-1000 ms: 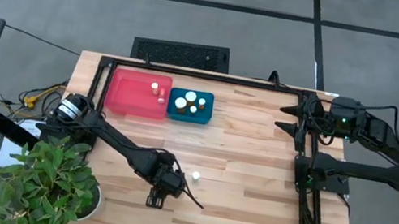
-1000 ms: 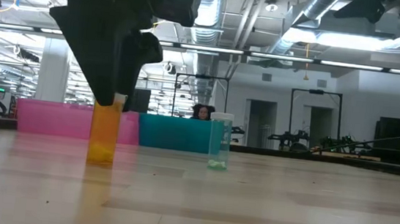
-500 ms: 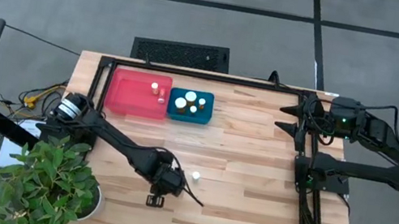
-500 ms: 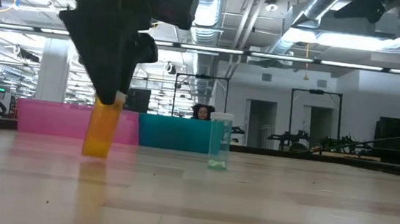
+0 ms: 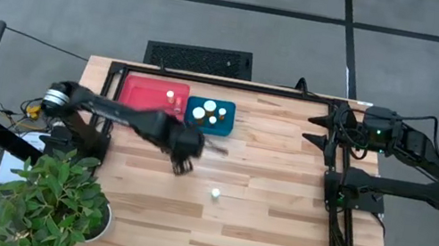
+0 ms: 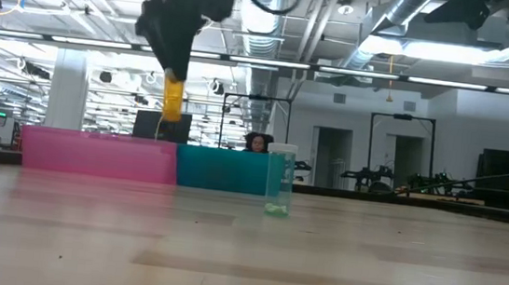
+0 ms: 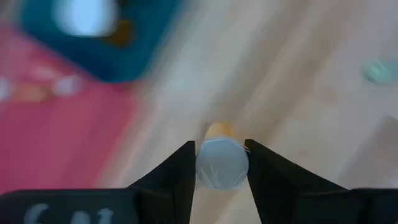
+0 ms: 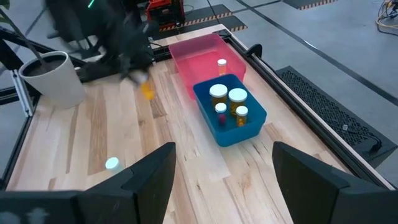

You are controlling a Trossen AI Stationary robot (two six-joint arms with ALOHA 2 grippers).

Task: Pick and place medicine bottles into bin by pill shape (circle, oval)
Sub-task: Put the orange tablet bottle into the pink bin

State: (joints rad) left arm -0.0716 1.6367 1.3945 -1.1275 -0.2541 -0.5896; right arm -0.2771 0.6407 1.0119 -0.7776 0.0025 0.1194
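left claw [image 7: 221, 163] clamped and raised, right claw [image 8: 222, 163] spread wide

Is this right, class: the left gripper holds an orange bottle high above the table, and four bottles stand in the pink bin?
Not quite. The left gripper does hold the orange bottle high, but the four bottles stand in the blue bin, as the right wrist view shows; the pink bin holds fewer.

I work in a big robotics lab hall. Above me run bare ceiling ducts [image 6: 407, 12] and strip lights. At twelve o'clock behind my wooden table [image 5: 273, 232] stand metal test frames [image 6: 401, 152]; a person [image 6: 256, 143] sits there.
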